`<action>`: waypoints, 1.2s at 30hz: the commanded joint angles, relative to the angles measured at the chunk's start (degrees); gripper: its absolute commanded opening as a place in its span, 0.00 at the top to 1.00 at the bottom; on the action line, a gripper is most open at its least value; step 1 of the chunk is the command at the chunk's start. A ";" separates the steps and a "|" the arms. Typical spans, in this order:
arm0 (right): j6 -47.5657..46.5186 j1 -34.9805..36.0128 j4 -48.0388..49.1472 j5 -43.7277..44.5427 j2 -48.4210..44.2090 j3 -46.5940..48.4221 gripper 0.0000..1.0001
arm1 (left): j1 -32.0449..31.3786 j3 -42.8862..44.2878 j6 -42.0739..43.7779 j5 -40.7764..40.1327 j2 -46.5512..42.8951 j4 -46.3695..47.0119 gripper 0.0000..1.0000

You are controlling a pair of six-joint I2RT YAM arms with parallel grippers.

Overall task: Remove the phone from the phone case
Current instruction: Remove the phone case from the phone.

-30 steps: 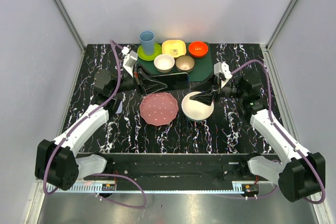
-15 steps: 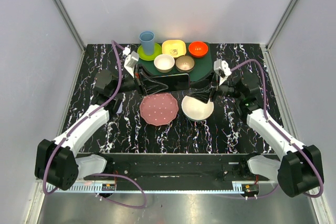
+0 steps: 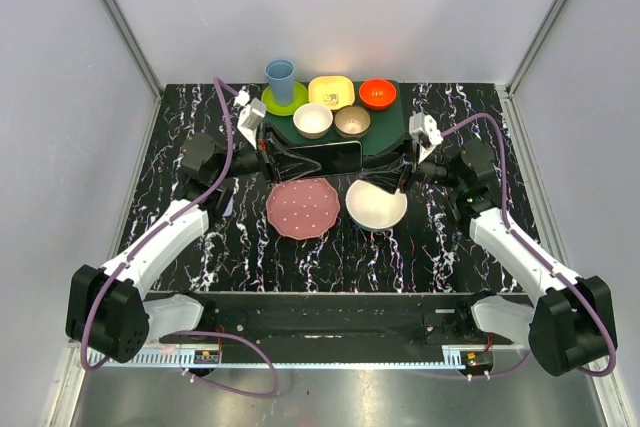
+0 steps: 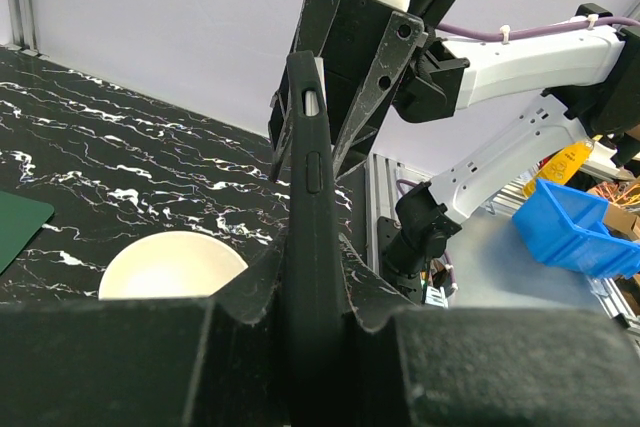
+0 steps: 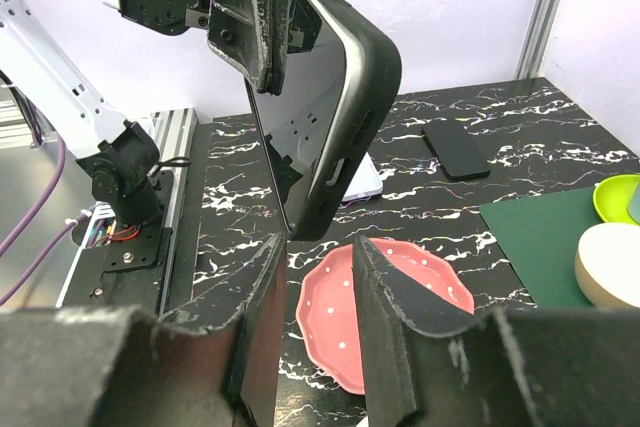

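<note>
My left gripper (image 3: 288, 157) (image 4: 312, 282) is shut on the phone (image 3: 328, 156) and holds it on edge above the table, its long side level. In the right wrist view the phone (image 5: 300, 87) shows a glossy dark screen. The phone case (image 5: 368, 87) round it looks like a thick dark shell with a pale rim line and side cut-outs. My right gripper (image 3: 370, 185) (image 5: 318, 243) is open. Its fingertips (image 5: 272, 247) sit just short of the phone's free lower corner, with nothing between them. The left wrist view shows the phone (image 4: 310, 177) edge-on, with the right gripper (image 4: 350, 67) behind it.
A pink dotted plate (image 3: 303, 207) and a cream bowl (image 3: 376, 207) lie under the grippers. At the back, a green mat (image 3: 385, 135) carries several bowls, plates and a blue cup (image 3: 280, 77). A black flat slab (image 5: 455, 150) and a pale flat piece (image 5: 370, 179) lie at the table's left.
My right arm has shifted slightly toward the back and the phone's free end, and its jaws have narrowed. The left gripper and the phone have stayed put.
</note>
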 commanded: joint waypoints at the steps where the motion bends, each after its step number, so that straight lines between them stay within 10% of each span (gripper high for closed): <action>1: -0.76 0.44 3.22 -0.09 -0.70 -0.33 0.63 | -0.42 0.71 0.37 -0.97 -0.68 4.64 1.00; 16: 2.58 0.36 9.64 -3.25 -0.61 -1.65 0.62 | -1.03 0.79 1.15 -0.36 -0.16 4.11 1.00; 24: -1.90 0.44 12.72 -5.36 -0.87 -4.11 0.85 | -1.12 1.23 0.89 0.00 0.02 3.93 1.00; 36: -9.81 0.44 10.88 -3.17 -2.45 -5.78 0.92 | -1.47 2.11 -0.34 0.96 0.72 4.20 1.00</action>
